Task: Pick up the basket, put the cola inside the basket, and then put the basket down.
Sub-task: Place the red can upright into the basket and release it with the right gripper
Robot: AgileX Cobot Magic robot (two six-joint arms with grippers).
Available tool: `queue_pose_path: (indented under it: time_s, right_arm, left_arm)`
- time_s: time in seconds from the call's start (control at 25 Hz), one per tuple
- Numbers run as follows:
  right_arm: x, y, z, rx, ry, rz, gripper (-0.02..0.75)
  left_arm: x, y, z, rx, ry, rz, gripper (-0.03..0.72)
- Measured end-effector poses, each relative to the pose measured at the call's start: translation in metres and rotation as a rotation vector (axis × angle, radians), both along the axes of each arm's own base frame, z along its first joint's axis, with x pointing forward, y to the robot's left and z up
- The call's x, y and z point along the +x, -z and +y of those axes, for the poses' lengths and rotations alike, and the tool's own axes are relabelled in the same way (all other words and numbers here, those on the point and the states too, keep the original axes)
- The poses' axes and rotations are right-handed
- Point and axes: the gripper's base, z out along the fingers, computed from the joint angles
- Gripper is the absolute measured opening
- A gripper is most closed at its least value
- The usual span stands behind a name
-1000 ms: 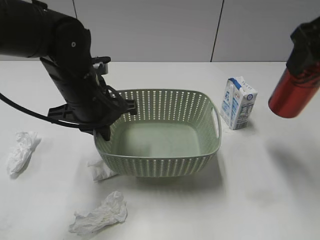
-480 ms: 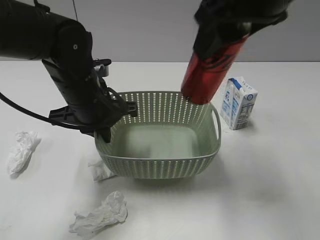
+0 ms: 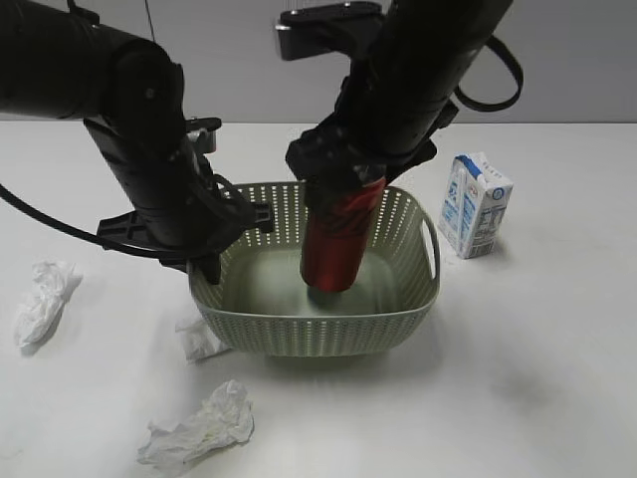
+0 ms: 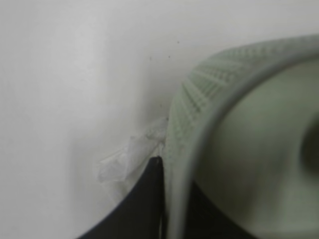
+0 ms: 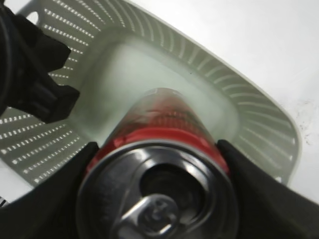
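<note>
The pale green basket [image 3: 408, 299] is held a little off the table by its left short end. My left gripper [image 3: 214, 244] is shut on that rim; in the left wrist view the rim [image 4: 187, 129] runs between my dark fingers [image 4: 144, 199]. My right gripper [image 3: 343, 179] is shut on the red cola can [image 3: 335, 249] and holds it upright inside the basket, its base near the basket floor. In the right wrist view the can's silver top [image 5: 157, 199] fills the foreground between the fingers [image 5: 254, 184], with the basket [image 5: 249, 114] below.
A white-and-blue carton [image 3: 476, 204] stands right of the basket. Crumpled white tissues lie at the left [image 3: 42, 299], under the basket's left corner [image 3: 199, 339] and at the front [image 3: 199, 423]. One tissue shows in the left wrist view [image 4: 127, 157].
My right gripper has carried the cola from the far right, over the basket's back rim, and down into the basket. The left gripper and basket have stayed put.
</note>
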Motion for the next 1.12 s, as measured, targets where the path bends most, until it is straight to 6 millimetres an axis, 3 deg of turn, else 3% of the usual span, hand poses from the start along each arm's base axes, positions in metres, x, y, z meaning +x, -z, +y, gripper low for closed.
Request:
queue_pose_path:
  time_s: [0.2, 0.4, 0.48, 0.64, 0.88, 1.12]
  right_arm:
    - [0.005, 0.021, 0.004, -0.038, -0.012, 0.041, 0.499]
    - [0.005, 0.022, 0.004, -0.047, -0.031, 0.043, 0.504]
    - [0.005, 0.02, 0.004, -0.048, -0.039, 0.044, 0.559]
    - [0.007, 0.006, 0.007, -0.036, -0.047, 0.036, 0.638]
    - [0.011, -0.032, 0.009, -0.041, -0.071, 0.016, 0.643]
    - [0.021, -0.055, -0.011, -0.182, -0.065, -0.14, 0.633]
  left_arm:
    - [0.0, 0.0, 0.0, 0.001, 0.0, 0.002, -0.001]
    - [0.0, 0.0, 0.0, 0.003, 0.001, 0.003, -0.001]
    - [0.0, 0.0, 0.0, 0.004, 0.001, 0.004, -0.001]
    - [-0.001, 0.0, 0.001, 0.009, 0.003, 0.007, -0.001]
    - [0.0, 0.0, 0.001, 0.018, 0.01, 0.002, -0.001]
    - [0.002, 0.001, 0.004, 0.055, 0.038, -0.024, -0.001]
